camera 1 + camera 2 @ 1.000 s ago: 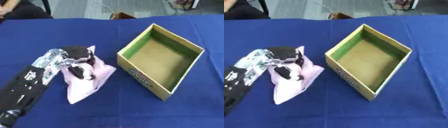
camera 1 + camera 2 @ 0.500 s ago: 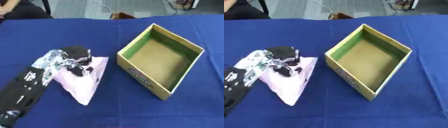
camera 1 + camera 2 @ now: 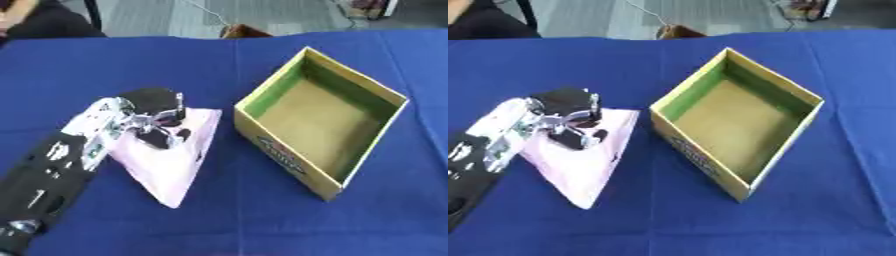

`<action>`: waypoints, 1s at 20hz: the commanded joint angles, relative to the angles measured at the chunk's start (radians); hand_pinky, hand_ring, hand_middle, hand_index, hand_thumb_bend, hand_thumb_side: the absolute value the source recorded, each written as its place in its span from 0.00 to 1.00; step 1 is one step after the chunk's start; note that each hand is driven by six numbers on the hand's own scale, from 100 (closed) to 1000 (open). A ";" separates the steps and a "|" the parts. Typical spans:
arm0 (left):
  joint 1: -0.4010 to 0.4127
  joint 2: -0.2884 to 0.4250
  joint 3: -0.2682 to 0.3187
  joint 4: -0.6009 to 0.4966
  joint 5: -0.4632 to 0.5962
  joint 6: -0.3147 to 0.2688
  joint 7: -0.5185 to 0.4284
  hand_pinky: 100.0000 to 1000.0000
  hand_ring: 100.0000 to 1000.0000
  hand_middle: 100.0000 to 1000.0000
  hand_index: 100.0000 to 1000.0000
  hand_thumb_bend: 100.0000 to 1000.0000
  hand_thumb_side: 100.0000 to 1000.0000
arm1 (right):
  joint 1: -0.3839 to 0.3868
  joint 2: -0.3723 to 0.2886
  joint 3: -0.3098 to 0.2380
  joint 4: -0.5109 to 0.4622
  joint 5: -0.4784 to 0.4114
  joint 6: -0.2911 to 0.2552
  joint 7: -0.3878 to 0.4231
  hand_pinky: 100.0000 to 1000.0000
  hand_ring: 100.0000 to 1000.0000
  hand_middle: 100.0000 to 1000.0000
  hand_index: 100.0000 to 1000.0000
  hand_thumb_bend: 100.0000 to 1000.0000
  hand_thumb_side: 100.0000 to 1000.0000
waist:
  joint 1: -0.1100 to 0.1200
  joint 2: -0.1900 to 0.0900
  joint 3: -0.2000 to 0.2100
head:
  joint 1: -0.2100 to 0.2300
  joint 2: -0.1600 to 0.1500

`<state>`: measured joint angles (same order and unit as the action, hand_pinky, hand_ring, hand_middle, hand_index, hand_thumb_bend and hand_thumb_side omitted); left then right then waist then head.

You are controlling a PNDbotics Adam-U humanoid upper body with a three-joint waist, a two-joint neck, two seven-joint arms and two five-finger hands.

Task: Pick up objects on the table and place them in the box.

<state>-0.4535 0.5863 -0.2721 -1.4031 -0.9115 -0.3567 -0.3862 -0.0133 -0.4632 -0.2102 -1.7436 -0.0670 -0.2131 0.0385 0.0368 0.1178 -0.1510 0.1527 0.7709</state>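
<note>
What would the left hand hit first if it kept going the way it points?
Probably the near wall of the box; the left hand, gripping the pink cloth, points right toward it. Height is unclear.

One open cardboard box (image 3: 325, 118), yellow-green walls, nothing inside. One pale pink packet (image 3: 172, 160), flat, triangular outline. One robot hand (image 3: 150, 114) in sight, the left, fingers curled on packet. One blue-covered table (image 3: 219, 220). One small brown thing (image 3: 242, 32) beyond far table edge.
</note>
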 commanded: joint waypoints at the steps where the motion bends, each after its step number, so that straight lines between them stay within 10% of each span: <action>1: -0.011 0.032 0.007 -0.022 0.013 0.007 0.000 0.00 0.00 0.00 0.00 0.00 0.16 | -0.001 -0.022 -0.008 -0.010 0.000 0.000 0.000 0.43 0.57 0.78 0.91 0.56 0.74 | -0.001 -0.012 0.001 | 0.001 -0.001; 8: -0.019 0.061 0.003 -0.046 0.031 0.000 -0.009 0.00 0.00 0.00 0.00 0.00 0.16 | -0.001 -0.023 -0.009 -0.010 0.000 0.000 -0.001 0.43 0.57 0.78 0.91 0.56 0.74 | -0.001 -0.012 -0.001 | 0.000 -0.001; 20: -0.093 0.353 0.015 -0.261 0.333 -0.001 -0.096 0.00 0.00 0.00 0.00 0.00 0.16 | 0.002 -0.036 -0.011 -0.010 0.005 0.001 -0.002 0.43 0.57 0.78 0.91 0.56 0.75 | 0.017 -0.017 0.003 | -0.007 -0.001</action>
<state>-0.5299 0.8915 -0.2763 -1.6309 -0.6081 -0.3630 -0.4718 -0.0130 -0.4640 -0.2108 -1.7435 -0.0662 -0.2118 0.0361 0.0562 0.1159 -0.1490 0.1516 0.7709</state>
